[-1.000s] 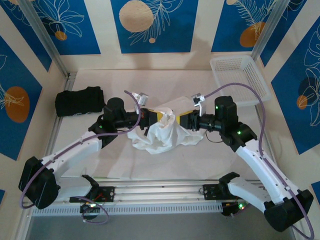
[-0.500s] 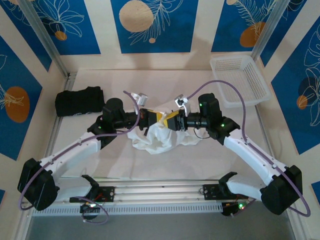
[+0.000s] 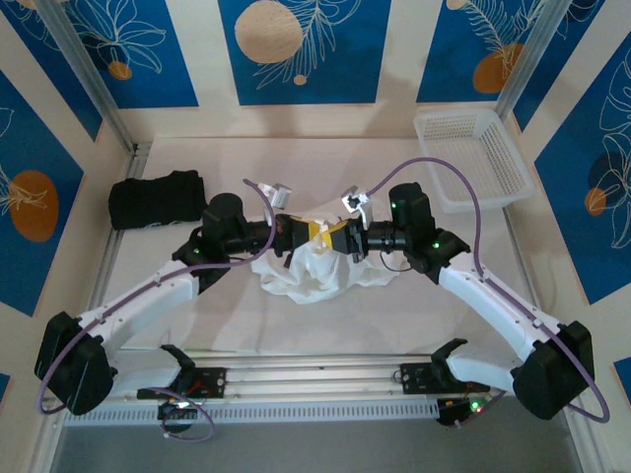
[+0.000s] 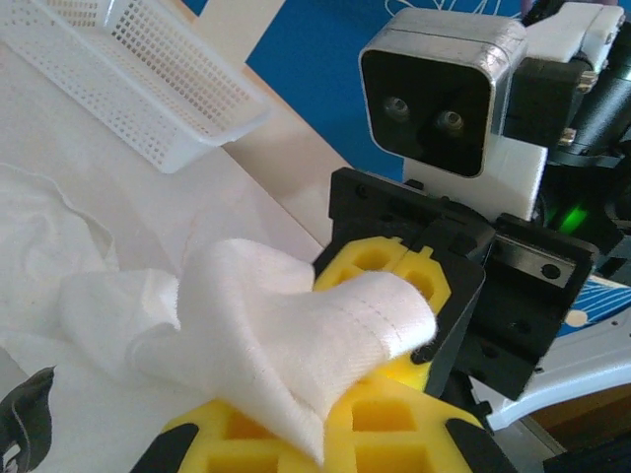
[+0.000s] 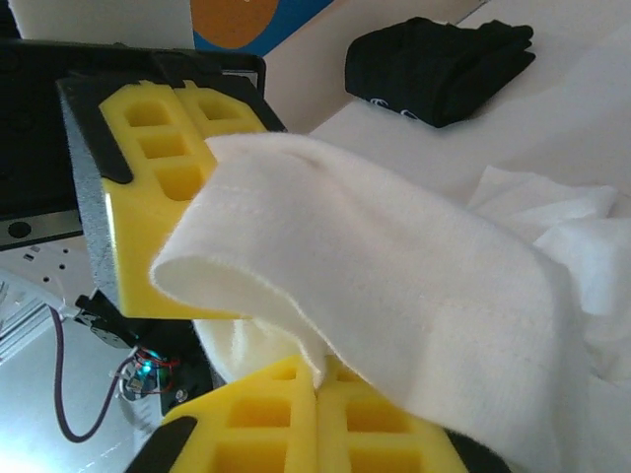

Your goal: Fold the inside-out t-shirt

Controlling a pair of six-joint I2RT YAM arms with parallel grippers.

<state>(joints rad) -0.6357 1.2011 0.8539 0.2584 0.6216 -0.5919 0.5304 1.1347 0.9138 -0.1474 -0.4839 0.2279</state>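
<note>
The inside-out t-shirt [image 3: 308, 276] is plain white thin cloth, bunched in a crumpled heap at the middle of the table [image 3: 394, 320], with one part lifted above the rest. In the left wrist view a stitched seam line runs across the raised fold.

The left gripper [image 3: 310, 232] and the right gripper [image 3: 335, 237] meet tip to tip over the heap's 12 o'clock edge. Both have their yellow fingers pressed together on the same raised fold. The left wrist view shows the cloth running down between its own fingers [image 4: 385, 434]. The right wrist view shows it entering the seam between its fingers [image 5: 375, 429].

By count there are one white t-shirt, two grippers, and one folded black garment [image 3: 156, 200] at 10 o'clock from the shirt. One white basket [image 3: 475, 158] sits at 2 o'clock.
</note>
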